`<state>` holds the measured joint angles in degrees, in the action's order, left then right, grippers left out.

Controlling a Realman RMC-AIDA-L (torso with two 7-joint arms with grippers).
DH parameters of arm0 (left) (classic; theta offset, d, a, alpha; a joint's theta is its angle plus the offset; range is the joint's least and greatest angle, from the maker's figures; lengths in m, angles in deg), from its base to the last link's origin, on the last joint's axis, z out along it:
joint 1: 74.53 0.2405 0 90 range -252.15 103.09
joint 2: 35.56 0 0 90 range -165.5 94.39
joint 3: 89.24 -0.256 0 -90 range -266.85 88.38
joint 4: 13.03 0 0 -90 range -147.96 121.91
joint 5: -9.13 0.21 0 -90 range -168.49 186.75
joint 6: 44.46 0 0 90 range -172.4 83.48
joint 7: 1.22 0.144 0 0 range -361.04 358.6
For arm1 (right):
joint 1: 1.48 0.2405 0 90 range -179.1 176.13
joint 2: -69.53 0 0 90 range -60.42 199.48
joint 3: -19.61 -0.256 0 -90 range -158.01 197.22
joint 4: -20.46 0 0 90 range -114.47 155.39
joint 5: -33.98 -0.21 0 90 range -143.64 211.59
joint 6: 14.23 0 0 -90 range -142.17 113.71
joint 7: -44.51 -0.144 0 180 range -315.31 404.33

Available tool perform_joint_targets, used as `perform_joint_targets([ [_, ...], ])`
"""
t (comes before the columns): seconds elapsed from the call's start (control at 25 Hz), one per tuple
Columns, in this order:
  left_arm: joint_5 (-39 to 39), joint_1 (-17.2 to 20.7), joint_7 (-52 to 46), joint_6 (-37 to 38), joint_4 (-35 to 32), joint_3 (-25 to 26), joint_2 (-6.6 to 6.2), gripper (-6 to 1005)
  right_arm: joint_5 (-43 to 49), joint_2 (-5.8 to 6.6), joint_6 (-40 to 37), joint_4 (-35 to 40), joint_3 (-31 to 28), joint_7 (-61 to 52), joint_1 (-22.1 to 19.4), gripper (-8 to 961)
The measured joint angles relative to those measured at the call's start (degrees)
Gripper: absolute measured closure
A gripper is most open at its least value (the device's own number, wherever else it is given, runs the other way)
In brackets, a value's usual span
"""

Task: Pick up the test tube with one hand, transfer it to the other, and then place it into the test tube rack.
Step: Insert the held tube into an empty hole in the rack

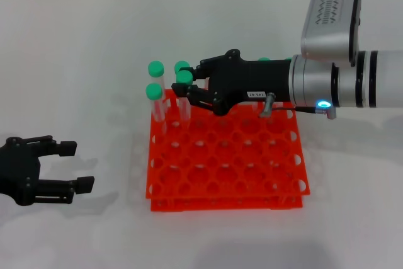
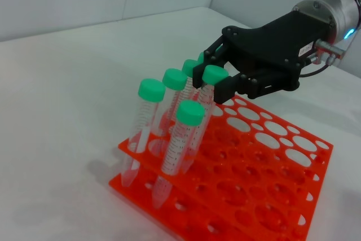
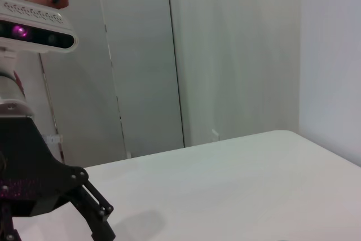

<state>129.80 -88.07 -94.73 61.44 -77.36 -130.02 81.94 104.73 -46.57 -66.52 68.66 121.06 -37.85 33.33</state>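
The test tube (image 1: pixel 184 77), clear with a green cap, stands tilted in a back-left hole of the orange-red test tube rack (image 1: pixel 227 171). My right gripper (image 1: pixel 186 91), black with a white label and a blue-lit wrist, reaches over the rack from the right and is shut on the tube just under its cap. In the left wrist view, the same gripper (image 2: pixel 210 82) holds the test tube (image 2: pixel 214 75) above the rack (image 2: pixel 265 196). My left gripper (image 1: pixel 77 167) hovers open and holding nothing above the table, left of the rack.
Other green-capped tubes (image 1: pixel 155 92) stand in the rack's back-left holes, close around the held one; several caps (image 2: pixel 151 90) crowd together in the left wrist view. The rack's front and middle holes hold nothing. White tabletop surrounds the rack.
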Motion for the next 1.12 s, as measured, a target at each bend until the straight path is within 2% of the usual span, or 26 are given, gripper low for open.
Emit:
perform_joint_targets([
  [1.12, 0.00, -0.09, 0.00, -0.17, 0.09, 0.00, 0.00, 118, -0.01, 0.18, -0.43, -0.03, 0.59, -0.11, 0.06, 678],
])
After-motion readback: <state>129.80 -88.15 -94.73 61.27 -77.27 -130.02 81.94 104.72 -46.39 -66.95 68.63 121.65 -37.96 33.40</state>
